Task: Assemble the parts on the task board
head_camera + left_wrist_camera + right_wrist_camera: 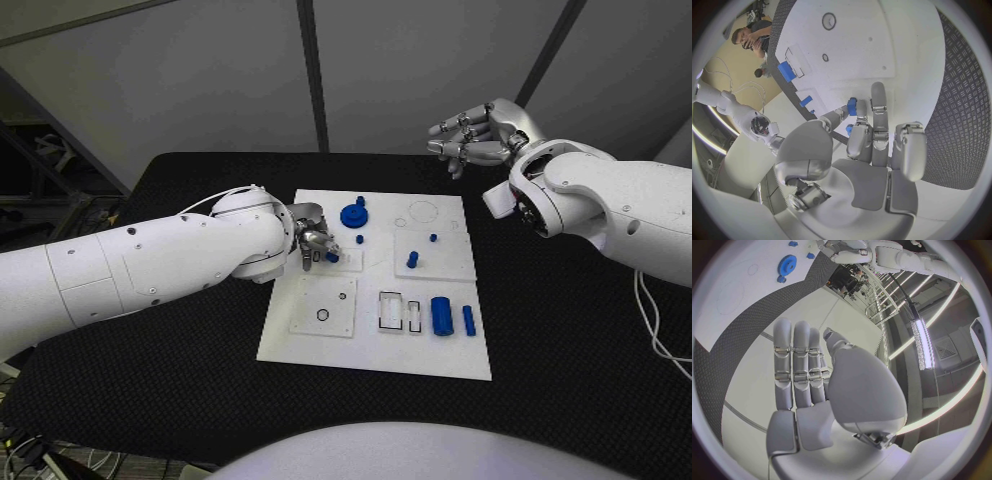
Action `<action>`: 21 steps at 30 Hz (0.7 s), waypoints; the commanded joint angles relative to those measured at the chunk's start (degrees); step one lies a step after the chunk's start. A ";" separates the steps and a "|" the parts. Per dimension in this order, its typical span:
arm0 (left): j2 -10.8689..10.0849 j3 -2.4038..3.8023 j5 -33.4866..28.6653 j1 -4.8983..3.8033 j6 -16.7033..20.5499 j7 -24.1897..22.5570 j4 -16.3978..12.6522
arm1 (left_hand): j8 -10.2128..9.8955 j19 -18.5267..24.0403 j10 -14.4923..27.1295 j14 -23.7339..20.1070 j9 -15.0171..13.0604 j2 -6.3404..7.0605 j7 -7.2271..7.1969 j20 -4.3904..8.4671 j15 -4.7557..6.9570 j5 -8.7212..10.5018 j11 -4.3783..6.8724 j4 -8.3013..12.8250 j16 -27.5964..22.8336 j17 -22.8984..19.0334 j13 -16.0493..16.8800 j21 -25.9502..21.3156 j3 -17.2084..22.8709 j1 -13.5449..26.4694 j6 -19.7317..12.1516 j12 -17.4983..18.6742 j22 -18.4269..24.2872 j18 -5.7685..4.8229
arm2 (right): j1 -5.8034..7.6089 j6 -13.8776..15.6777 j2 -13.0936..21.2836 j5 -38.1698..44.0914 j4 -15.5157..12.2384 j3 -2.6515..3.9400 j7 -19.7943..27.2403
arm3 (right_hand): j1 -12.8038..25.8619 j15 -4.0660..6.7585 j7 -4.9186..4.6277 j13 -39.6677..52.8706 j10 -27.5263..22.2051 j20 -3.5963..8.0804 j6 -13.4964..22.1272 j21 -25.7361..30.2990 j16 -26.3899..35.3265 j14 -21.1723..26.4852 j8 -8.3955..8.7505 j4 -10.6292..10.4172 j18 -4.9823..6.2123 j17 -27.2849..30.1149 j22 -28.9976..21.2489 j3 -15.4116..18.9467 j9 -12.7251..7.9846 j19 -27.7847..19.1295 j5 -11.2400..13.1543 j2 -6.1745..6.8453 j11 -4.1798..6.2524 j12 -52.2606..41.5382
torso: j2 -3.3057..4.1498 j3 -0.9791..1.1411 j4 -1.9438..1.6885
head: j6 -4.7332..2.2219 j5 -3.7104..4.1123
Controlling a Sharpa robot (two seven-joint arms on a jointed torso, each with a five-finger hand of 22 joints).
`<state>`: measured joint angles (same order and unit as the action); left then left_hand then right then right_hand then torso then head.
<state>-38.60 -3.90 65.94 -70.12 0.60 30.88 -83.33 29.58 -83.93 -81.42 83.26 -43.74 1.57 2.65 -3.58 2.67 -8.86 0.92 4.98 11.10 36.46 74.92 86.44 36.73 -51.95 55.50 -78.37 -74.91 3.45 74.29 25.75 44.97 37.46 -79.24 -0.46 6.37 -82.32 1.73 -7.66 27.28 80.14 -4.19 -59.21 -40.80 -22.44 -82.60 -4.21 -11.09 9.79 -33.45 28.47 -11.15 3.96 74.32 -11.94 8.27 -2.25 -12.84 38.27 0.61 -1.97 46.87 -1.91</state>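
Pinching blue part [852,106] between fingers [877,102].

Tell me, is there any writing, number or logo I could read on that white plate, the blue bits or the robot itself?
None can be read.
Task board: only outlined shapes and circles, no letters or numbers.
Blue parts, such as the gear and the cylinder: plain, unmarked.
Left hand and right hand: no label or brand visible.
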 commanded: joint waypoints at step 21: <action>0.68 -0.17 -0.36 0.21 -1.81 0.27 0.40 | 0.71 -4.32 -0.92 0.23 -0.07 -0.34 -0.21 0.61 0.45 0.16 0.12 -2.00 -0.37 0.30 1.47 0.83 -2.38 2.75 1.48 -0.93 -10.66 -2.48 | 0.11 -0.46 0.04 0.10 -0.08 0.02 0.08 | 0.66 -0.06 0.05 0.31 -0.60 0.12 0.35 0.24 -0.18 0.63 0.22 -0.53 0.02 -0.25 -0.47 0.12 -0.03 -0.69 -0.30 -0.12 -0.01 -0.34 | 0.03 -0.02 -0.07 | 0.27 0.21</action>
<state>-38.01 -4.04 65.80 -69.93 -0.33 30.91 -82.88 30.03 -84.14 -81.94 83.46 -43.73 1.21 2.34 -3.38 2.87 -8.85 1.04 3.09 11.10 36.70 74.94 87.10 34.53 -49.75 56.63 -79.16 -74.91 3.45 74.29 25.63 45.01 37.46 -79.27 -0.46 6.27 -82.32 1.53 -7.60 27.54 79.93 -3.99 -59.14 -40.80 -22.44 -82.39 -4.21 -11.23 9.80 -33.66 28.06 -11.01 3.96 74.12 -11.94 8.27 -2.46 -12.84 38.26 0.59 -2.01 47.13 -1.68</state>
